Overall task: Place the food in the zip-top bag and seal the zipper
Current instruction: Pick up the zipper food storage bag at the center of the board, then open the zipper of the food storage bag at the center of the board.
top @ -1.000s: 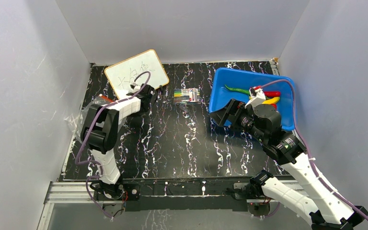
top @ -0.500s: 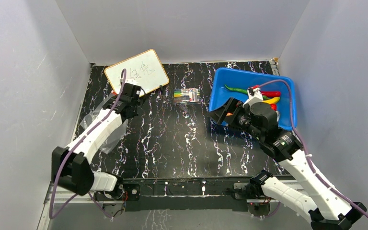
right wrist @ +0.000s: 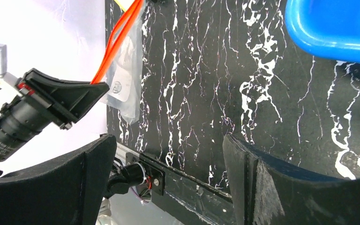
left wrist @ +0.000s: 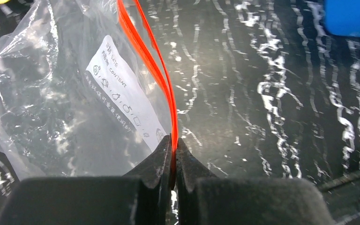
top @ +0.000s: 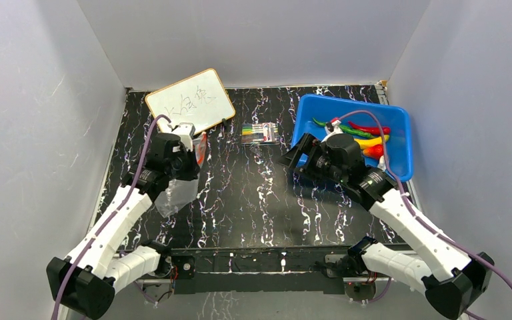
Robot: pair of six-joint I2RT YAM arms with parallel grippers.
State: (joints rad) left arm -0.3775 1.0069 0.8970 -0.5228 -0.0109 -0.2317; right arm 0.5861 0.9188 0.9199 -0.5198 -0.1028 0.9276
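While my left tool (left wrist: 172,143) pinches the zipper (left wrist: 145,51), the bag (top: 177,193) droops.
Right tool (right wrist: 168,145) spread, beside the blue tub (top: 347,101), centre-right of frame.

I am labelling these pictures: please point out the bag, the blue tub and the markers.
bag (left wrist: 123,101): left wrist view, its white label.
blue tub (top: 353,102): top view, far rim.
markers (top: 261,133): top view, middle of pack.

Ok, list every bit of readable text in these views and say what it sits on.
"DATE": on the white label of the zip-top bag.
"CONTENT": same label, the line below.
The rest of that label: too small to read.
Dark handwriting on the whiteboard: illegible.
Print on the marker pack: too small to read.
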